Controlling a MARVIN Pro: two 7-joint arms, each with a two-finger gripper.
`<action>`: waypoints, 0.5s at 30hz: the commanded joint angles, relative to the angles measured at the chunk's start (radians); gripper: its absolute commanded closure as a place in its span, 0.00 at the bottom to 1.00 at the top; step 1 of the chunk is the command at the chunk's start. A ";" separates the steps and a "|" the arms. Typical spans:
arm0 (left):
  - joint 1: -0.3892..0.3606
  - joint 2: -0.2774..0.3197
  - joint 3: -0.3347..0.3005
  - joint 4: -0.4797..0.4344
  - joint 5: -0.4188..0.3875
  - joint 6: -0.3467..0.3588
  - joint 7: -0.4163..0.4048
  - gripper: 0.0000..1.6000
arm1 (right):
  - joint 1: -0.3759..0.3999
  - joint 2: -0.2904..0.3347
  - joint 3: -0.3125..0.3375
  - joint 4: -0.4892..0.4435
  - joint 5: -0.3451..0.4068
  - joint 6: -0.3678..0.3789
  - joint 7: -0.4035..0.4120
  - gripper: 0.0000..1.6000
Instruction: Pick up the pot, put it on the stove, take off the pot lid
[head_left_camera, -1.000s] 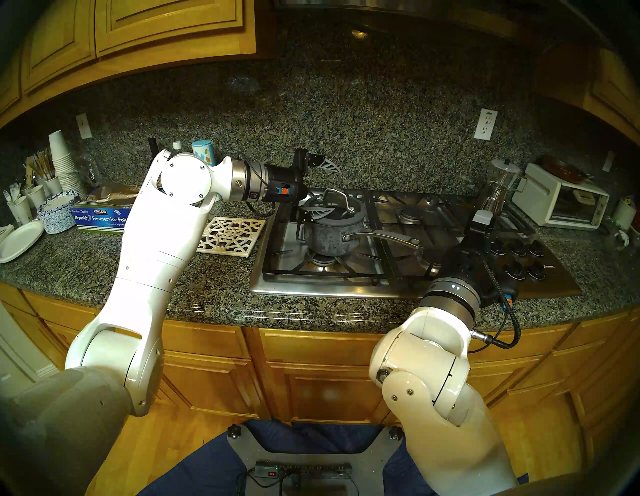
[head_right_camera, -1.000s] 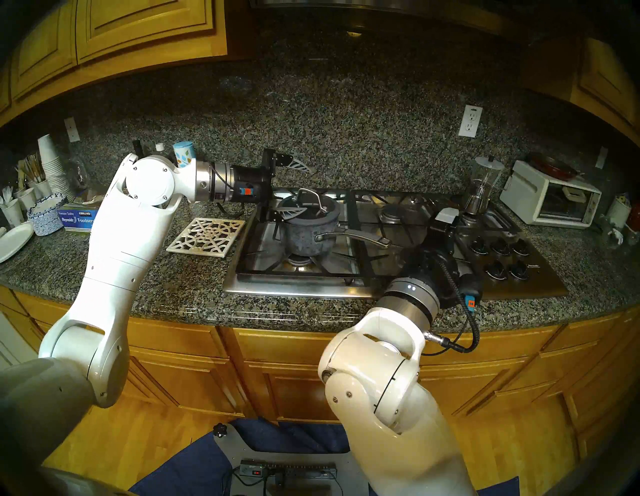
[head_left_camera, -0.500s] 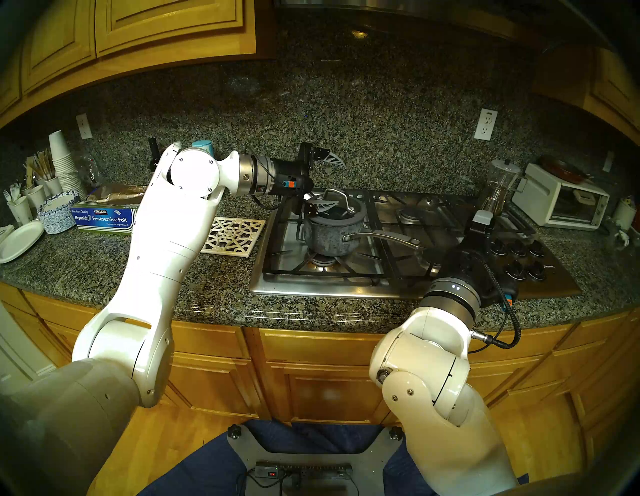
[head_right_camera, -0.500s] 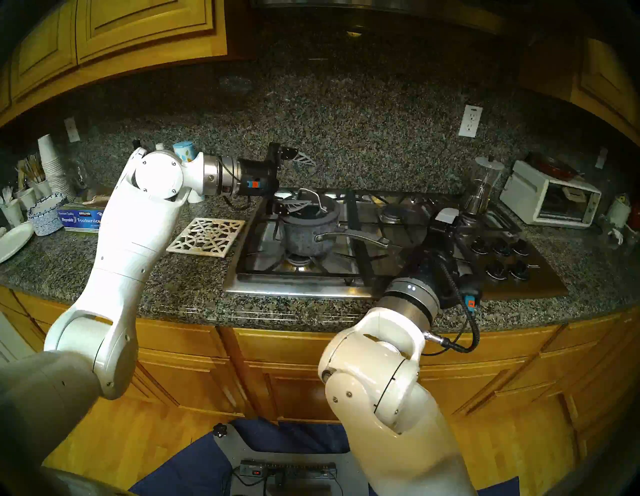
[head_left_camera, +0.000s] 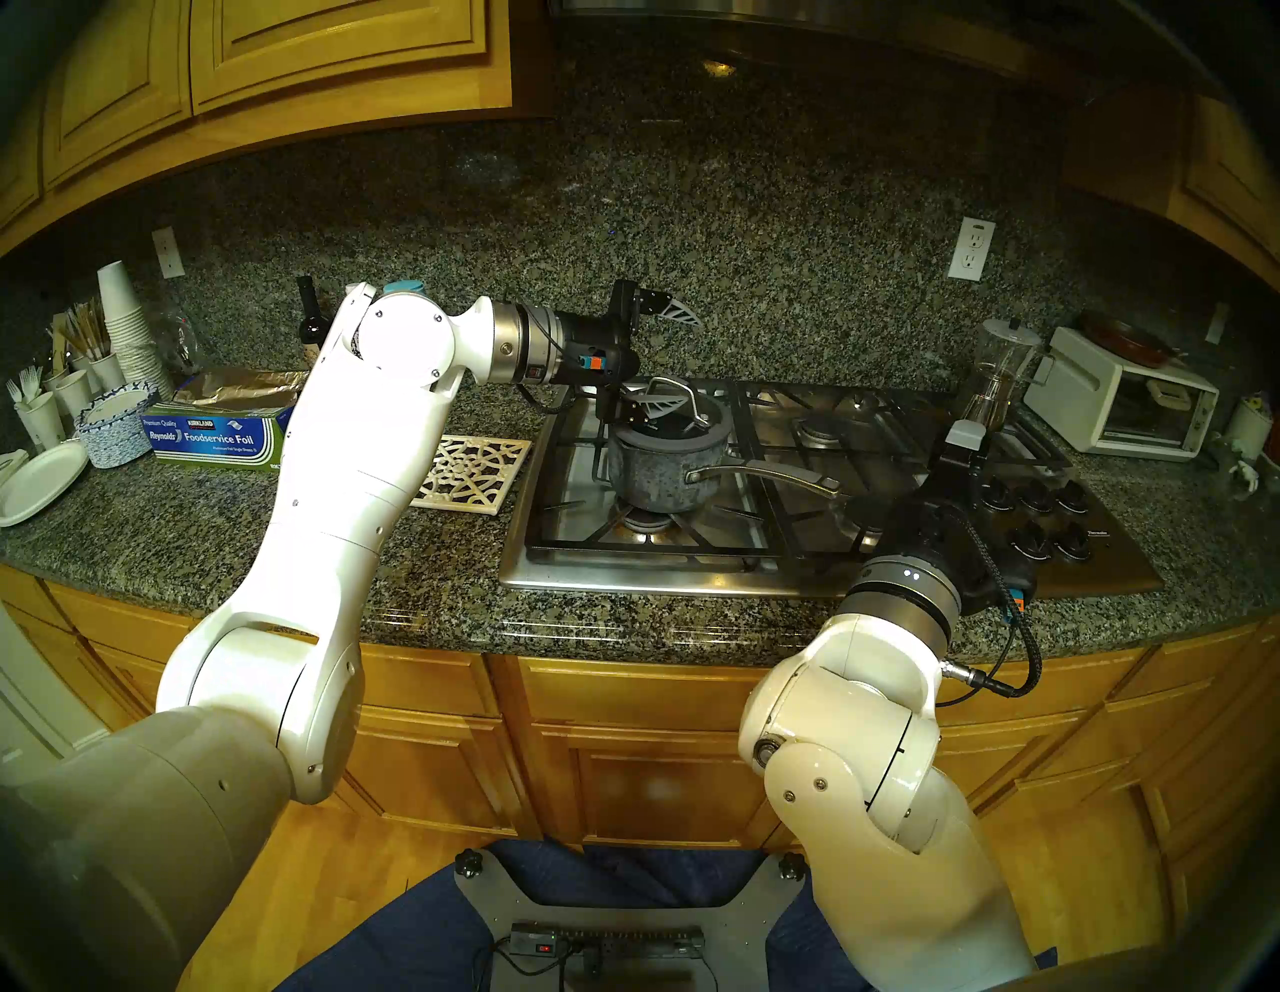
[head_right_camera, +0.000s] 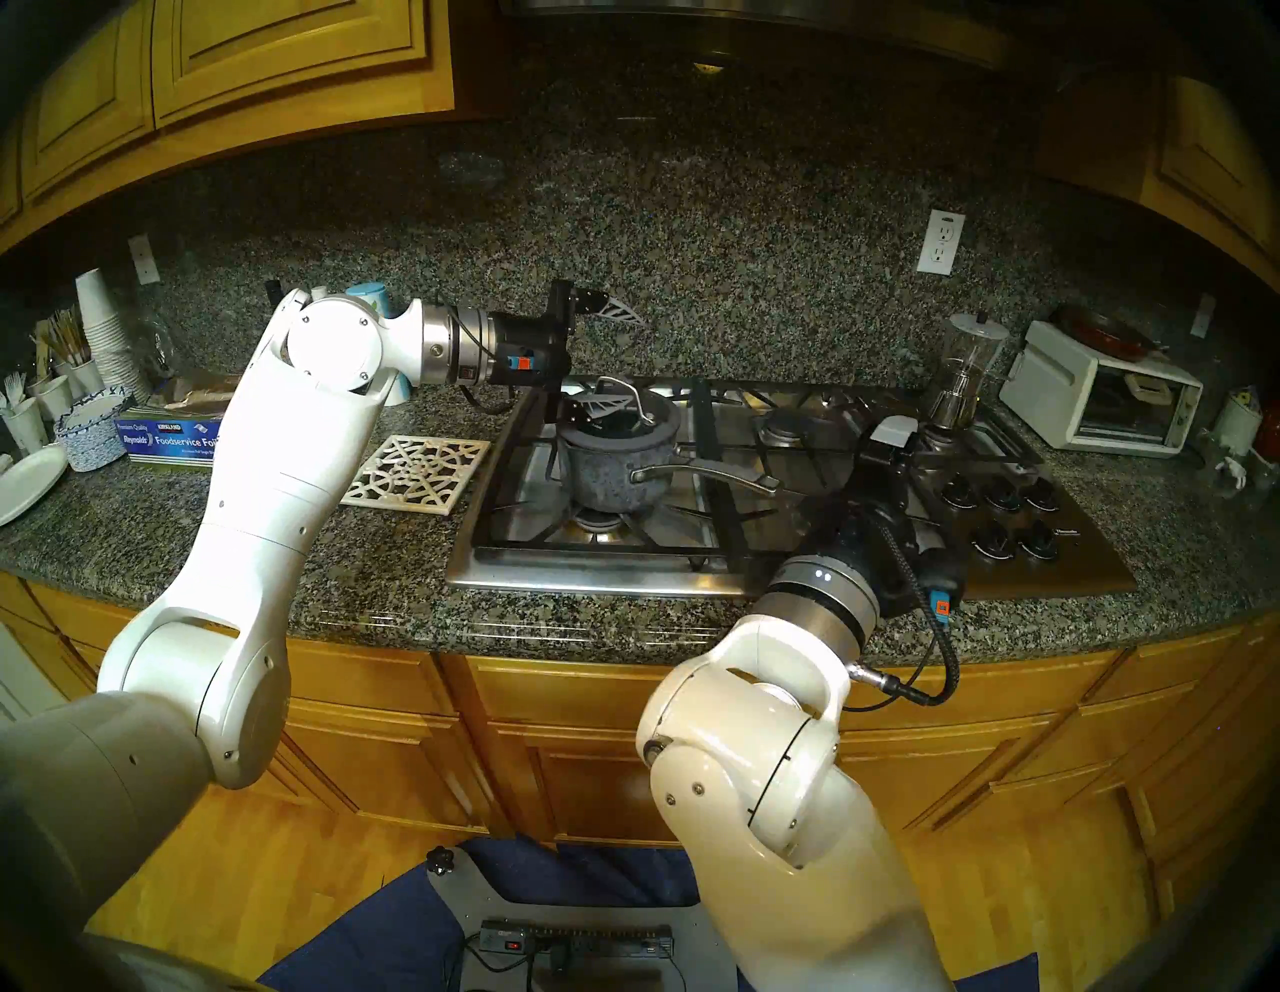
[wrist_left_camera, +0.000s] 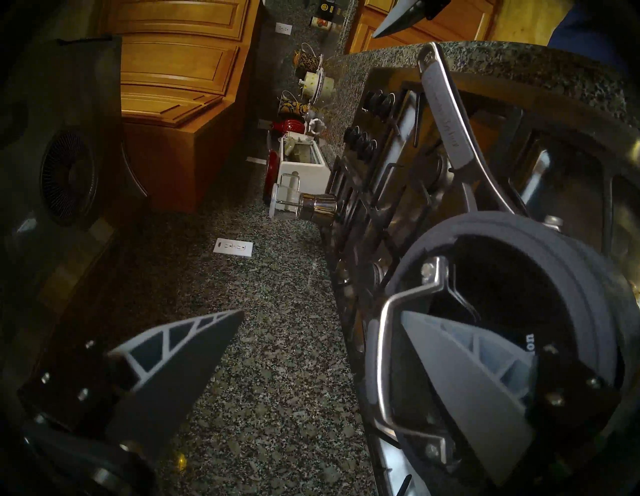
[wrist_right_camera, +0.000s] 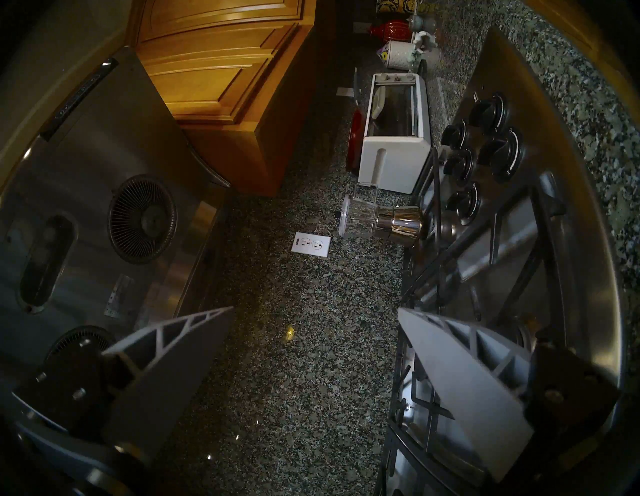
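Now we see the saucepan (head_left_camera: 663, 469) sitting on the gas cooktop (head_left_camera: 783, 478), over its front-left burner, with the glass lid (head_left_camera: 675, 419) on top. Our left end effector (head_left_camera: 661, 357) is spread wide; one finger (wrist_left_camera: 460, 377) lies through the lid's loop handle (wrist_left_camera: 398, 332). Our right end effector (wrist_right_camera: 315, 367) hangs apart, beside the knobs (head_left_camera: 1039, 516).

"Kirkland", "Reynolds Foodservice Foil" on foil box (head_left_camera: 215, 438)
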 joint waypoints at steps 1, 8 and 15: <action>-0.064 -0.026 -0.002 0.005 0.005 -0.009 0.019 0.00 | 0.015 -0.002 0.000 -0.025 -0.017 0.002 -0.084 0.00; -0.073 -0.035 0.001 0.028 0.022 -0.020 0.030 0.00 | 0.015 -0.002 -0.001 -0.025 -0.019 0.002 -0.086 0.00; -0.079 -0.043 0.004 0.050 0.036 -0.024 0.037 0.04 | 0.016 -0.001 -0.001 -0.025 -0.021 0.002 -0.089 0.00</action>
